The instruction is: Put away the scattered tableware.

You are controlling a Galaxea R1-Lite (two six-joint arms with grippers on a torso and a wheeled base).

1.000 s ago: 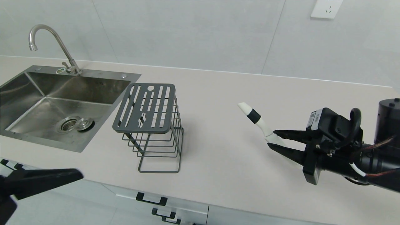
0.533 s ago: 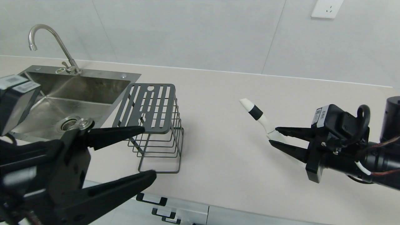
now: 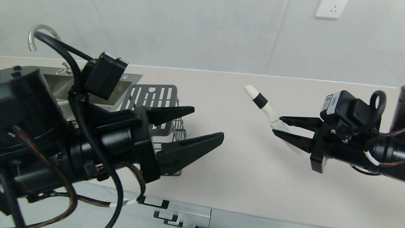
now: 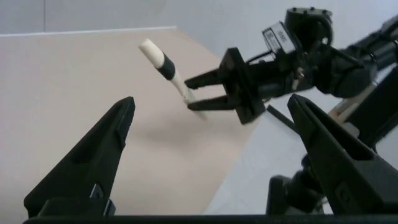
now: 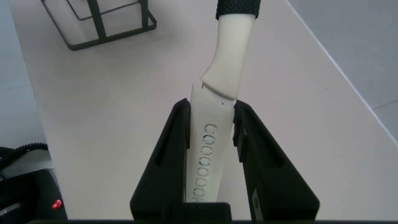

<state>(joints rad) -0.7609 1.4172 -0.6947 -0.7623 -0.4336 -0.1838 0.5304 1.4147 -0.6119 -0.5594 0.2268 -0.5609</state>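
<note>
Far left: tap [image 3: 31, 34] and sink [image 3: 128, 77], partly behind the left arm. Next, a dark wire rack [image 3: 148, 95] with a slotted top, standing on the counter [image 3: 227, 164] just beside the sink. Nothing seen slotted into the part that shows, the lower half being hidden by the arm.

In front of the rack, the left gripper [image 3: 208, 122]: jaws spread wide, nothing between them, hanging above the counter and aimed rightward at the knife.

Further right, the one piece of tableware in sight: a white knife [image 3: 264, 106] with a black band on its handle. Off the counter, to judge by the shadow beneath it in the left wrist view. Handle tilted up and toward the rack, blade pinched flat between the fingers of the right gripper [image 3: 277, 125], closed tight on it in the right wrist view. On the wall at upper right, a socket [image 3: 330, 9].

As for progress: knife picked up, so first step judged done, but not yet put away. Left to do, probably: carrying the knife across to the rack, now well apart from it, or passing it by the free handle to the open left gripper. Then lowering it into a slot and letting go. No other scattered pieces seen on the counter.
</note>
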